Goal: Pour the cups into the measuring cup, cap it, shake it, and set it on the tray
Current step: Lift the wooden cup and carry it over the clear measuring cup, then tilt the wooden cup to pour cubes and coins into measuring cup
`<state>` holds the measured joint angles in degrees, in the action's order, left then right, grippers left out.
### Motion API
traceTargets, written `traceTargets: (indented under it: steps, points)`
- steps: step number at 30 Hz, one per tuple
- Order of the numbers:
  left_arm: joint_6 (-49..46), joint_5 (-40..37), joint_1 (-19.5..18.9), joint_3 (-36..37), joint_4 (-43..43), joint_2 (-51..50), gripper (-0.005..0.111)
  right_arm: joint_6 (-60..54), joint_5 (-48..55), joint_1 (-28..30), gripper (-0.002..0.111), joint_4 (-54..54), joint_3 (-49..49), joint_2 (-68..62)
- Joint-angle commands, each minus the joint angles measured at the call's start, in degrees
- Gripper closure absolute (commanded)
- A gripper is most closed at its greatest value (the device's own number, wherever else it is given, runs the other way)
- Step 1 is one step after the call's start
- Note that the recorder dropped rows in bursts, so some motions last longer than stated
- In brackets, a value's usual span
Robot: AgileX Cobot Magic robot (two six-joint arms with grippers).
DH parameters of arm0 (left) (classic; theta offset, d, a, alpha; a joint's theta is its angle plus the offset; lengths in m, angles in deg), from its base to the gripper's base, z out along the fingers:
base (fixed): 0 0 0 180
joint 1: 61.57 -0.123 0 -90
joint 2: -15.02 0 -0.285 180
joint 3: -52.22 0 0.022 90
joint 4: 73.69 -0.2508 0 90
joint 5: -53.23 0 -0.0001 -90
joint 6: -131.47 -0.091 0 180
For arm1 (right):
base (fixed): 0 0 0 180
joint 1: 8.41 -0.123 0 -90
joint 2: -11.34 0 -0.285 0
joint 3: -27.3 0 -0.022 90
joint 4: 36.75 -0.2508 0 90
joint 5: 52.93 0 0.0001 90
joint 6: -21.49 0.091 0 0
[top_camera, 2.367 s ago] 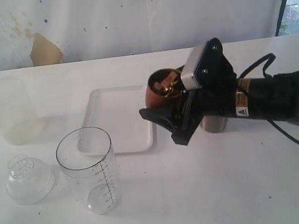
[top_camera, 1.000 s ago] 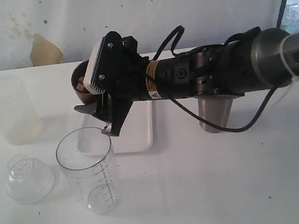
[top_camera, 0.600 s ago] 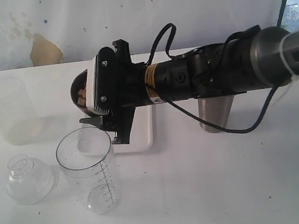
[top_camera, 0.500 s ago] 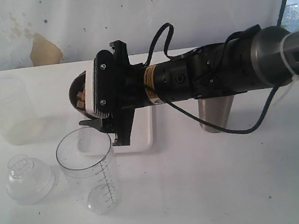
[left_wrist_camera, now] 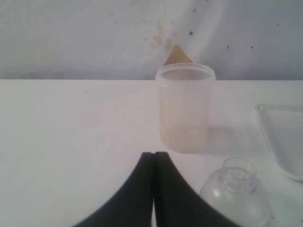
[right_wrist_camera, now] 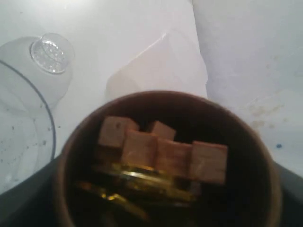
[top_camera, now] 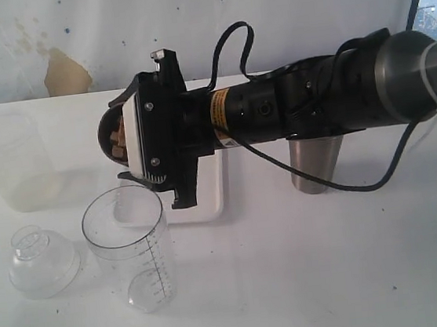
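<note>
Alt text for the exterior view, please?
The right gripper holds the brown wooden cup tipped sideways, wooden blocks showing in its mouth, above the clear measuring cup on a white table. A clear domed lid and frosted cup stand to the left; the white tray and steel tumbler sit behind the arm.

Robot test lab, white table [top_camera: 334, 276], stained backdrop [top_camera: 226, 20]

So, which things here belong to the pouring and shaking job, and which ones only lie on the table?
For the job: wooden cup, steel tumbler, measuring cup, tray, domed lid (probably the cap).
Only lying about: frosted plastic cup.
</note>
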<state>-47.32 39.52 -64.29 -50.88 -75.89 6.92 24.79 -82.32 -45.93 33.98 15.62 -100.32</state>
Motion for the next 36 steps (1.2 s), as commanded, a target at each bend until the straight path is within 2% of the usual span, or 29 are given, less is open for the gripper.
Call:
traceTargets:
  steps: [1, 9, 20, 36]
  points:
    - [0.0, 0.4, 0.1, 0.3, -0.4, 0.3, 0.107, -2.3, 3.1, -1.6, 0.108, -0.3, 0.9, 0.9]
    - [0.0, 0.4, 0.1, 0.3, -0.4, 0.3, 0.107, -11.2, 7.5, -3.6, 0.108, -0.3, 1.1, 0.9]
    - [0.0, 0.4, 0.1, 0.3, -0.4, 0.3, 0.107, -13.8, 8.1, -3.6, 0.108, -0.5, 1.3, 0.9]
    - [0.0, 0.4, 0.1, 0.3, -0.4, 0.3, 0.107, -25.0, 11.4, -5.8, 0.108, -0.5, 2.0, 2.6]
